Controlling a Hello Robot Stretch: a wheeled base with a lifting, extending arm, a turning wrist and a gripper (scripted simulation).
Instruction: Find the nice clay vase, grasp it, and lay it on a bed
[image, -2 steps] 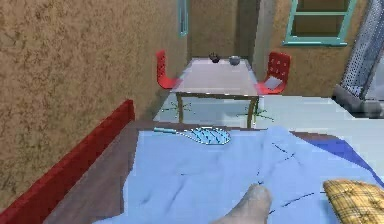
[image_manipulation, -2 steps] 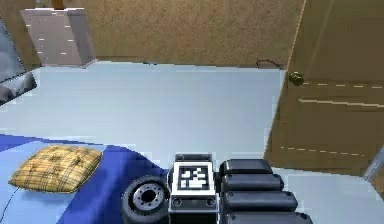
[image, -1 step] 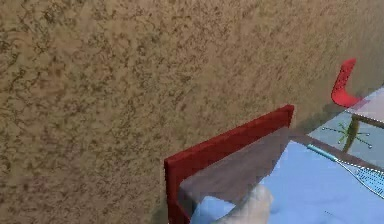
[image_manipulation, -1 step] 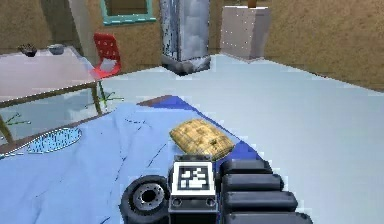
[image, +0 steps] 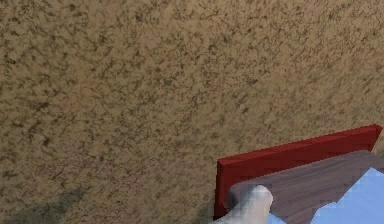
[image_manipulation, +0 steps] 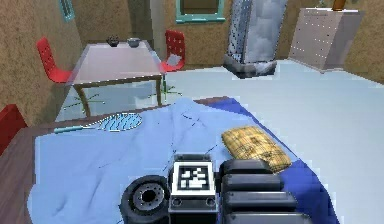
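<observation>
A bed (image_manipulation: 120, 160) with a rumpled blue cover spreads across the arm side view's lower half. A tan woven cushion (image_manipulation: 255, 150) lies on its right part. My arm rises from the bottom edge with a white marked square (image_manipulation: 195, 180). Left of it is the gripper (image_manipulation: 148, 200), a dark round body low over the blue cover. Its far end is not clear, so I cannot tell whether it holds anything. In the forward view the bed's red end board (image: 300, 155) crosses the lower right corner, with a pale rounded thing (image: 255, 200) beside it.
A pale table (image_manipulation: 115, 65) stands beyond the bed with red chairs (image_manipulation: 50, 60) and two small dark things (image_manipulation: 122, 42) on top. A tall grey column (image_manipulation: 255, 35) and a white dresser (image_manipulation: 325, 38) are at the back right. A speckled brown surface (image: 150, 90) lies ahead.
</observation>
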